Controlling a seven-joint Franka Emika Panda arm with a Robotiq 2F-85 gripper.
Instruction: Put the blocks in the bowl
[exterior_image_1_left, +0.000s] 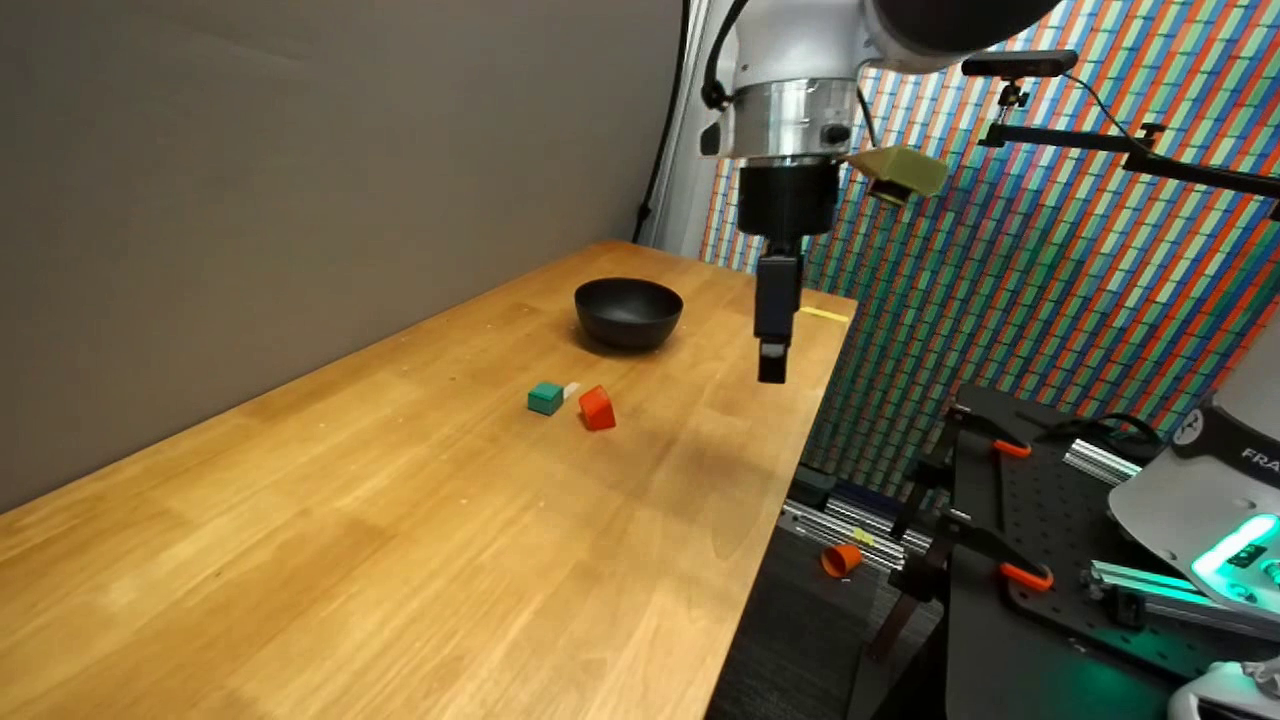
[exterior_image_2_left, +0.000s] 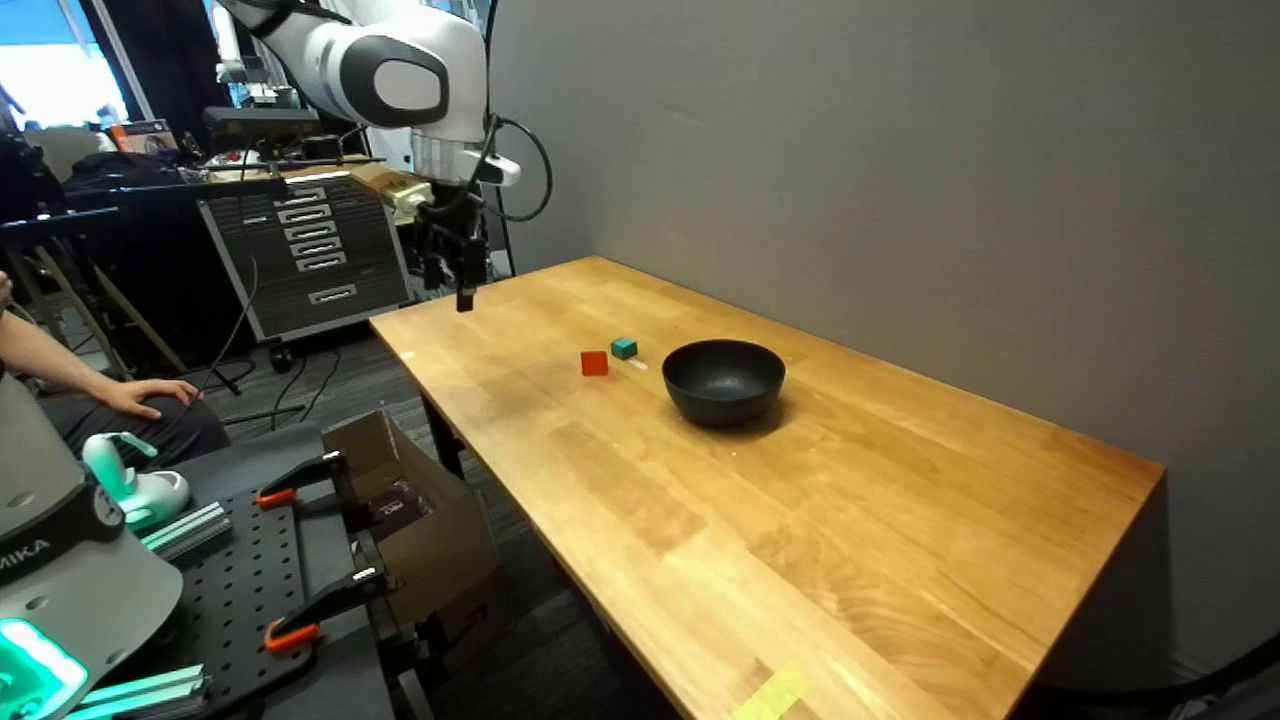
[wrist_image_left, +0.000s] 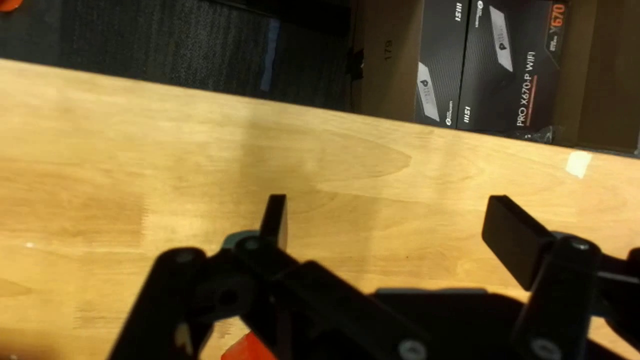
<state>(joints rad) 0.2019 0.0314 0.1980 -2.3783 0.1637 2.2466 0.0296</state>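
Note:
The red block (exterior_image_1_left: 597, 409) and the green block (exterior_image_1_left: 545, 398) sit close together on the wooden table, apart from each other. They also show in an exterior view as the red block (exterior_image_2_left: 594, 363) and the green block (exterior_image_2_left: 624, 348). The black bowl (exterior_image_1_left: 628, 328) stands upright near them; its wall (exterior_image_2_left: 722, 404) shows too. My gripper (exterior_image_1_left: 771, 365) hangs above the table, apart from blocks and bowl. In the wrist view the gripper (wrist_image_left: 385, 215) is open with nothing between its fingers. Part of the red block (wrist_image_left: 248, 348) shows behind the left finger; the green block and bowl are out of view there.
The wooden table (exterior_image_1_left: 400, 560) runs along a grey wall (exterior_image_2_left: 900, 200). An open cardboard box (exterior_image_2_left: 440, 540) stands below the table's edge. Yellow tape (exterior_image_2_left: 775, 692) marks a table end. A small pale strip (exterior_image_2_left: 637, 364) lies beside the green block.

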